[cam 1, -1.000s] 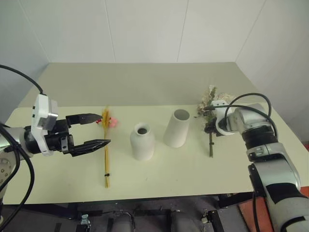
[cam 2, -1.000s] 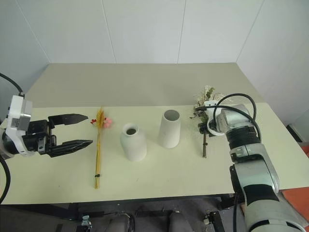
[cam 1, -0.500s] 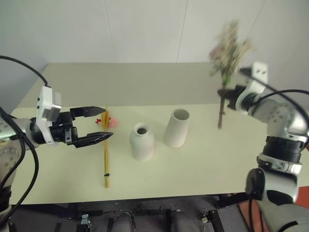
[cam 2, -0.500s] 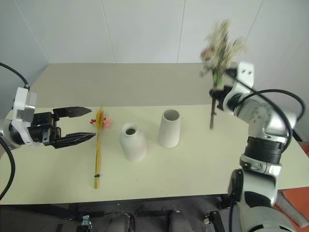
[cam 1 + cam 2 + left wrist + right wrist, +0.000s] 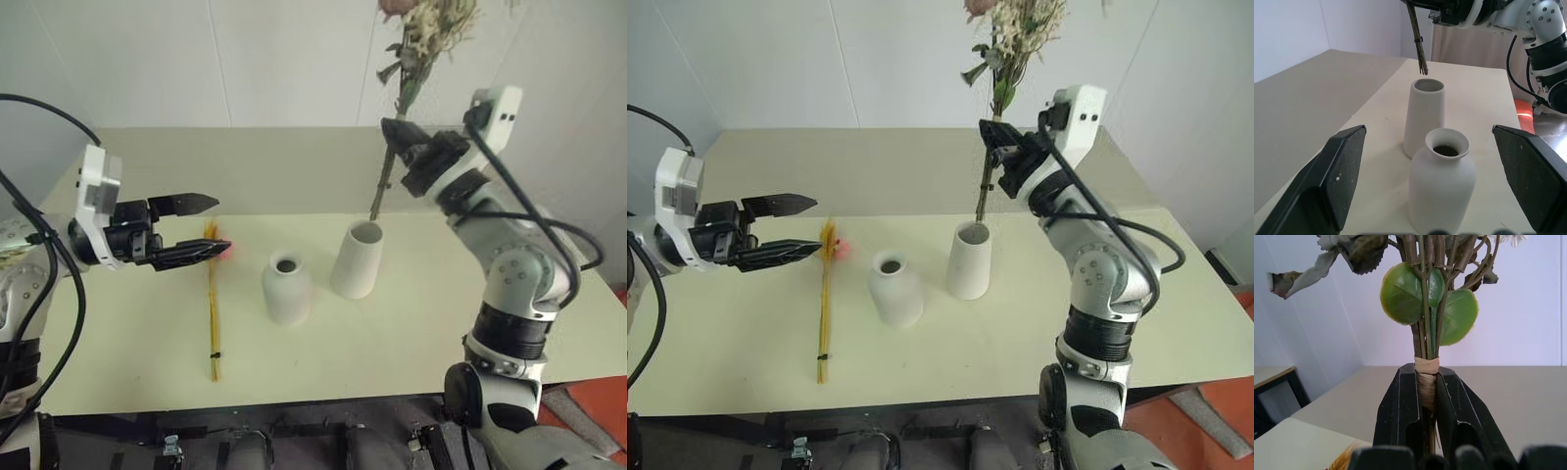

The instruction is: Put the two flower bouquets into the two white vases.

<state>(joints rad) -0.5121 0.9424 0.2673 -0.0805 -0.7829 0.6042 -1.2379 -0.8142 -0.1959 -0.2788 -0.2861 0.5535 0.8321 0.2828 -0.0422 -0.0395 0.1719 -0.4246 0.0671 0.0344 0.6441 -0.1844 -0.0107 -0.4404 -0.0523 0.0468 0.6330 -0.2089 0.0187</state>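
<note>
Holding the rose bunch (image 5: pixel 1004 59) upright by its stems, the right gripper (image 5: pixel 996 147) is clamped tight on the wrapped band; the right wrist view shows both black fingers (image 5: pixel 1398 406) pressed against the tan binding, with round green leaves just above it. The bunch hangs in the air with its blossoms high against the wall and its stem ends just above the mouth of the tall vase (image 5: pixel 969 260), not inside it; the left wrist view shows the stem tips apart from the rim.

On the table (image 5: pixel 1176 323) the tall vase stands upright near the middle, and the round vase (image 5: pixel 895 288) stands upright just beside it, toward the robot's left and a little nearer the front edge. Both vases hold nothing.

At the left, the wheat bunch (image 5: pixel 824 313) lies flat on the table, its long yellow stalks running toward the front edge and its pink and red blossoms at the far end.

Above those blossoms hovers the left gripper (image 5: pixel 803 227), pointing level toward the vases, its two fingers spread wide with nothing between them. Its lower fingertip overlaps the blossoms in the head views; whether it touches them I cannot tell
</note>
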